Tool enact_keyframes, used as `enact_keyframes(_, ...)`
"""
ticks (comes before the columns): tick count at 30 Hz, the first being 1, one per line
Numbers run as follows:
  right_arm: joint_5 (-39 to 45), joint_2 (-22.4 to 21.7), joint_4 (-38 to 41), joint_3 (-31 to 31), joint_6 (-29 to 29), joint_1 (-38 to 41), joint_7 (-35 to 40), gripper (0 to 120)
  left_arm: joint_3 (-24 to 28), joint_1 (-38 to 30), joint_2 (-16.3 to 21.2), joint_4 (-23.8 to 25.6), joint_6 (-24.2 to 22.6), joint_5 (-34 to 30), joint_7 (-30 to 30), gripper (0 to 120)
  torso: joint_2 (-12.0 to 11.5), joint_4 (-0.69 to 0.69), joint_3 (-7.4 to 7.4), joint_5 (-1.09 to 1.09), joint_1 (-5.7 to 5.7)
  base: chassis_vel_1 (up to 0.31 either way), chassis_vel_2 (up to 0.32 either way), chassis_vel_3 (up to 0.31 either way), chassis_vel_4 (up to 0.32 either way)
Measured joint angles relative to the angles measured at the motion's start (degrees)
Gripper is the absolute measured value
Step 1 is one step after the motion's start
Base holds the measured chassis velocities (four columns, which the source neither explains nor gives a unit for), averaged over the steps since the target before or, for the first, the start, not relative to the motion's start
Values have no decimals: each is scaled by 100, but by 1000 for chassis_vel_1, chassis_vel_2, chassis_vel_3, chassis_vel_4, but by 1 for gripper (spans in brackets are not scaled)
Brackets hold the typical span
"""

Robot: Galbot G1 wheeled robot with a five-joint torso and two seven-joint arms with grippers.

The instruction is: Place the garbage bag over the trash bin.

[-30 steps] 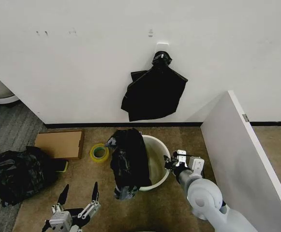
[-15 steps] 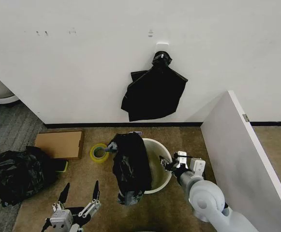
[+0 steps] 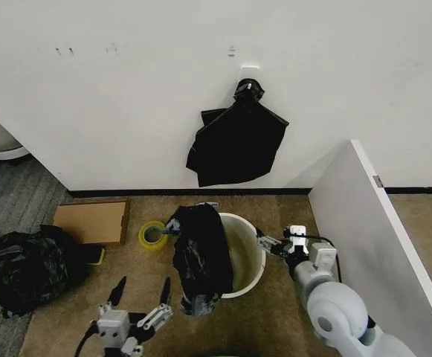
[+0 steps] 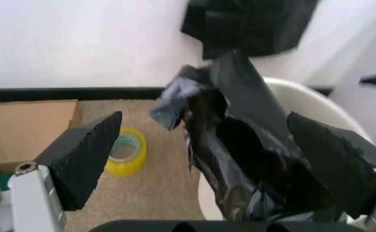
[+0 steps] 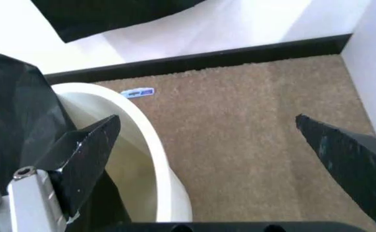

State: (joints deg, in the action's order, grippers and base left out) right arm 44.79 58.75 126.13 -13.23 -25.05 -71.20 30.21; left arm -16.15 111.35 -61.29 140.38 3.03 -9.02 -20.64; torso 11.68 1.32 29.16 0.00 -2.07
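The garbage bag (image 3: 201, 256) is wrinkly black plastic, draped over the left rim of the trash bin (image 3: 249, 260) and hanging down its outside. The trash bin is a round white bucket on the carpet. My right gripper (image 3: 269, 244) hovers open just off the bin's right rim, holding nothing. In the right wrist view the gripper (image 5: 206, 118) spans bare carpet beside the bin (image 5: 150, 140) and bag (image 5: 20, 121). My left gripper (image 3: 143, 286) is open, raised, short of the bag. From the left wrist the gripper (image 4: 204, 117) faces the bag (image 4: 239, 145) and bin (image 4: 304, 99).
A knotted bundle of black bags (image 3: 234, 145) hangs on the wall behind the bin. A yellow tape roll (image 3: 153, 234) and a cardboard box (image 3: 91, 222) lie left of the bin, with a black plastic mound (image 3: 26, 268) farther left. A white panel (image 3: 372, 245) stands on the right.
My right gripper has drawn back to the right, away from the bin's rim. My left gripper has moved forward and right toward the bag. The bag has sagged slightly lower.
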Motion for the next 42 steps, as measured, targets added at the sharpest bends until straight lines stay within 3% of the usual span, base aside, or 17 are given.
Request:
enact_keyframes(3, -69, 2, 31, -77, 23, -121, -32, 100, 64, -249, 263, -2, -356, -96, -44, 100, 0, 0, 0, -1, 0, 0, 0, 0, 0)
enact_keyframes(7, -101, 35, 112, -269, 33, -322, -43, 100, 287, -967, 940, -51, -1189, -768, -205, 100, 0, -1, 0, 0, -1, 0, 0, 0, 0)
enact_keyframes(14, -99, 32, 247, -526, 29, -554, -43, 100, 639, -2213, 1279, -506, -1907, -1688, -499, 98, 0, -1, 0, -1, -1, 0, 0, 0, 0)
enact_keyframes(24, -80, 46, 307, -874, -12, -793, -51, 100, 832, -3759, 1212, -1240, -2510, -2759, -891, 95, 0, -1, 1, 0, -1, 0, 0, 0, 0)
enact_keyframes(42, -46, 38, 307, -980, -27, -844, -48, 100, 1394, -4243, 1016, -1404, -2879, -3591, -984, 94, 1, -2, 0, 0, 0, 0, 0, 0, 0)
